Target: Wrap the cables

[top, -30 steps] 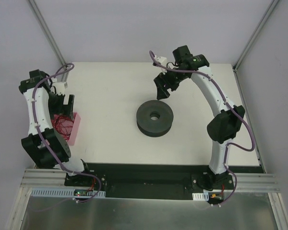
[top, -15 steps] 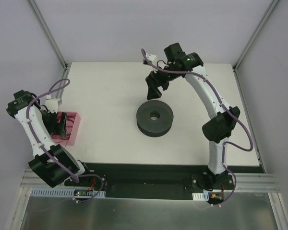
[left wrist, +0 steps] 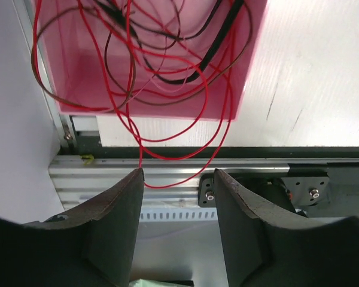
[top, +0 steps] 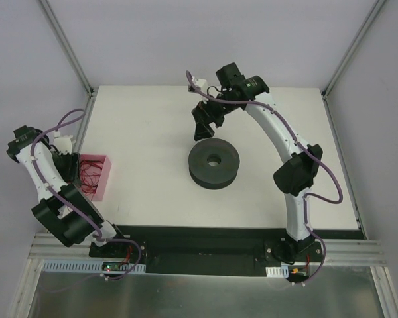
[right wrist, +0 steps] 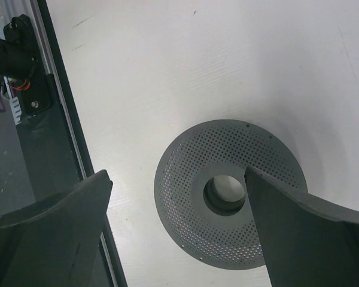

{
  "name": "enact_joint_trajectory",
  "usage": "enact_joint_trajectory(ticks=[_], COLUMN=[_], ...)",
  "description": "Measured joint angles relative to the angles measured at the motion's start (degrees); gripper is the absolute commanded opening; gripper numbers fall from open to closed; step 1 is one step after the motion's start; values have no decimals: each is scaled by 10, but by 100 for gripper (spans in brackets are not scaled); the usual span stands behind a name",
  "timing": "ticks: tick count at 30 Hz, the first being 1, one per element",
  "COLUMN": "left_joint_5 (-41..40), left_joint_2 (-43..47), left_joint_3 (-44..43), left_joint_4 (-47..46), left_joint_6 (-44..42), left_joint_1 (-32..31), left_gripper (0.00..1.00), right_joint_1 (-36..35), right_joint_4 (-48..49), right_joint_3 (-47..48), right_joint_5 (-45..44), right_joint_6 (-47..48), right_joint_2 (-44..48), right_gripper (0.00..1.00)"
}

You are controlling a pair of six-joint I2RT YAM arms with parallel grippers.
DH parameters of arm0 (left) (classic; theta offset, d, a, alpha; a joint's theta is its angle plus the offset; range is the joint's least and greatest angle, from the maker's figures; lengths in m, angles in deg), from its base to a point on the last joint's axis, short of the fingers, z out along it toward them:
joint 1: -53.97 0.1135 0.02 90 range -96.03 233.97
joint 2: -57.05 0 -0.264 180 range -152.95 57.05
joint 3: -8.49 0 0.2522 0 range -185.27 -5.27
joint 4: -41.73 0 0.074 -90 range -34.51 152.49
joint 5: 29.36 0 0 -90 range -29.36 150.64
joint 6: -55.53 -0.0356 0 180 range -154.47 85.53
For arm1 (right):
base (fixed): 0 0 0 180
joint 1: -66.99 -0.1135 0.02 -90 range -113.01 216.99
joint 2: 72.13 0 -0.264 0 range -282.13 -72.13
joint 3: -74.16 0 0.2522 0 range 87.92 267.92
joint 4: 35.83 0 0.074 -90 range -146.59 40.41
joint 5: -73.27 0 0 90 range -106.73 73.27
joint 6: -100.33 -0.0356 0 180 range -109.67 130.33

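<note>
Tangled in a pink bin [left wrist: 252,48] just ahead of the half-parted left jaws: red cables [left wrist: 127,48], one loop sagging to the tips, contact unclear, nothing clamped. Bin's far end cut off. Below the wide-open right jaws, a grey reel [right wrist: 185,173], partly hidden behind them.

The cables [left wrist: 167,113] are thin red wire with a smooth, glossy jacket. They lie in an opaque pink plastic bin [left wrist: 251,54] with a slick sheen, at nine o'clock on the table [right wrist: 197,72], whose white top looks matt and faintly scuffed. The spool [right wrist: 179,197] in the middle is dull dark grey, its face pricked all over with fine holes. The rail [left wrist: 275,173] at six o'clock is bare brushed metal, and the fingers [left wrist: 113,227] of the left gripper [left wrist: 178,179] are matt black and slightly grainy.
</note>
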Motion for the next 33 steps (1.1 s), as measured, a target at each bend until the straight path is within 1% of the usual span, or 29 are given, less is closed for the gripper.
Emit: enact_joint_trajectory(ticks=[3,10,11,13,17,20,23,27,28,29,30,33], left_joint_5=[-13,-12,-12,-8,0,6,8,20,22,24,27,37], left_joint_2=[0,-28,-32,-36,-33,-33,-33,-33,-33,-33,-34,-35], left_joint_3=[14,18,18,20,47,71,87,109,115,120,125,129], left_joint_4=[-4,-11,-12,-15,-16,-16,-18,-28,-33,-38,-42,-50], left_joint_6=[4,11,12,14,16,14,11,9,9,9,9,13], left_joint_1=[16,98,102,104,111,136,154,156,156,156,156,156], left_gripper=[49,49,50,52,53,53,52,47,45,40,32,4], right_joint_1=[-2,-28,-34,-44,-65,-76,-82,-85,-85,-85,-86,-89], right_joint_4=[18,74,84,103,148,172,188,207,212,217,223,247], right_joint_3=[0,0,0,0,0,0,0,0,0,0,0,0], right_joint_5=[0,3,4,5,8,10,14,15,15,15,15,16], right_joint_6=[-12,-47,-53,-64,-86,-98,-108,-119,-123,-127,-132,-148], right_joint_2=[0,-4,-6,-9,-17,-22,-27,-32,-33,-35,-37,-43], right_gripper=[98,99,97,96,95,95,94,93,93,93,92,91])
